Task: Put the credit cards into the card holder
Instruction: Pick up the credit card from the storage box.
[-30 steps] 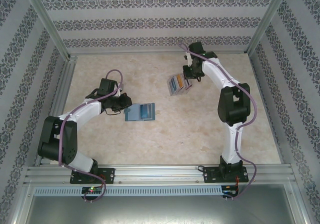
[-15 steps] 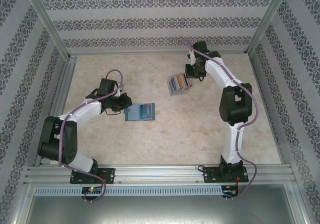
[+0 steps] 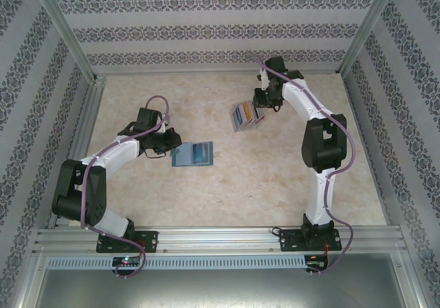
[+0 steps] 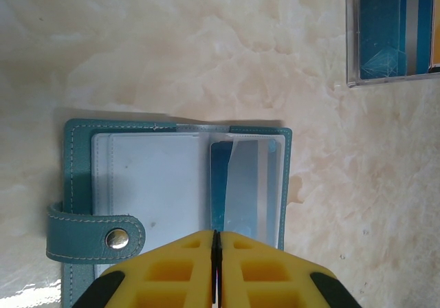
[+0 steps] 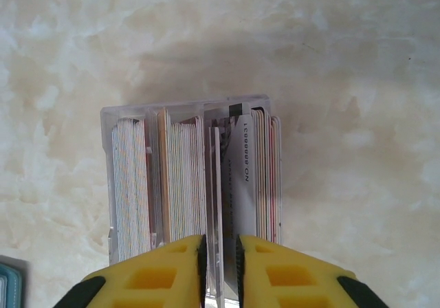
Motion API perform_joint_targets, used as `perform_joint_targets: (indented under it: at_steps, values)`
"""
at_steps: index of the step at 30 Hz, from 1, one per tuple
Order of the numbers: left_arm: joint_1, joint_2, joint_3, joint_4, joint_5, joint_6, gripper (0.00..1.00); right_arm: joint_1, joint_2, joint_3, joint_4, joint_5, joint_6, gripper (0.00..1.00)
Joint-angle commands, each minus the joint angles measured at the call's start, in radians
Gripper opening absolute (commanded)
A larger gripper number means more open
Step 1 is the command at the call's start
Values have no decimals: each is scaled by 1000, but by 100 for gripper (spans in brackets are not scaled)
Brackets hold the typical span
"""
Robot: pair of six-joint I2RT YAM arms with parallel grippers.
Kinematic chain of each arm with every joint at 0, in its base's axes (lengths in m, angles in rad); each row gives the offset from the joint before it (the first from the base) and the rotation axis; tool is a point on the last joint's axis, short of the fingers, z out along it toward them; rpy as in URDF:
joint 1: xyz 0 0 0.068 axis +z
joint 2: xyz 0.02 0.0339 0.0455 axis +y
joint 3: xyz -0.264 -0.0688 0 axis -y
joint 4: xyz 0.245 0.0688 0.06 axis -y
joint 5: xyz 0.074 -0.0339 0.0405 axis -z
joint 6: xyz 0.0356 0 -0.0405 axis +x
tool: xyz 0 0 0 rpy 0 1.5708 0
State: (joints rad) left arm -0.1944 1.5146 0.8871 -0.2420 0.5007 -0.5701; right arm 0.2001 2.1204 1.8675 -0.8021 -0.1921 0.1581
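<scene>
The cards (image 5: 182, 184) stand on edge in a clear box (image 5: 185, 103) on the surface (image 5: 357, 67), well apart from the open holder (image 4: 151, 184). The right gripper (image 5: 220, 243) straddles one card; whether it clamps it cannot be told. It should pinch that card alone and lift straight. The left gripper (image 4: 215, 234) is clenched at the holder's edge.

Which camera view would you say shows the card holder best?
The left wrist view: the card holder lies open, its snap strap and sleeves plain. The top external view shows it small and without detail; the right wrist view catches a teal corner.
</scene>
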Motion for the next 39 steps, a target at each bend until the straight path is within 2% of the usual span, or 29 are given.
perform_joint_targets:
  at_steps: [1, 18, 24, 39]
  values:
    - [10, 10, 6, 1, 3, 2, 12, 3, 46, 22, -10, -15, 3, 23]
    - [11, 27, 6, 12, 6, 3, 12, 21, 93, 68, -39, 13, -8, 19]
    - [10, 26, 5, 10, 6, 4, 12, 22, 90, 79, -49, 13, -6, 7]
    - [38, -36, 1, -85, -60, 41, 12, 10, -118, 3, -35, -4, -2, 6]
